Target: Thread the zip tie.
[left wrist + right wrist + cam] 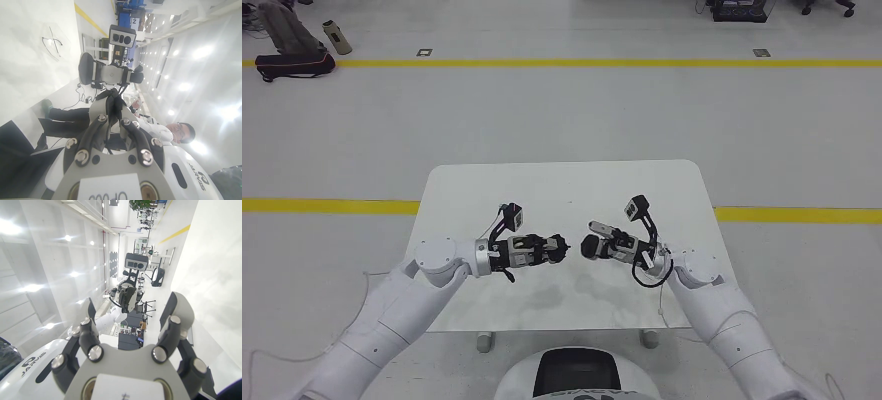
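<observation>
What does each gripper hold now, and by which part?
The left gripper is shut on a thin black strip, likely the zip tie; which part it pinches cannot be told. The right gripper is open and holds nothing.

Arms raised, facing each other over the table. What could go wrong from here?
1. The shut left end effector and the open right end effector face each other closely above the table; an approach could make them collide.
2. The zip ties lie crossed inside a clear bag; a pick might snag several, or the bag itself.
</observation>
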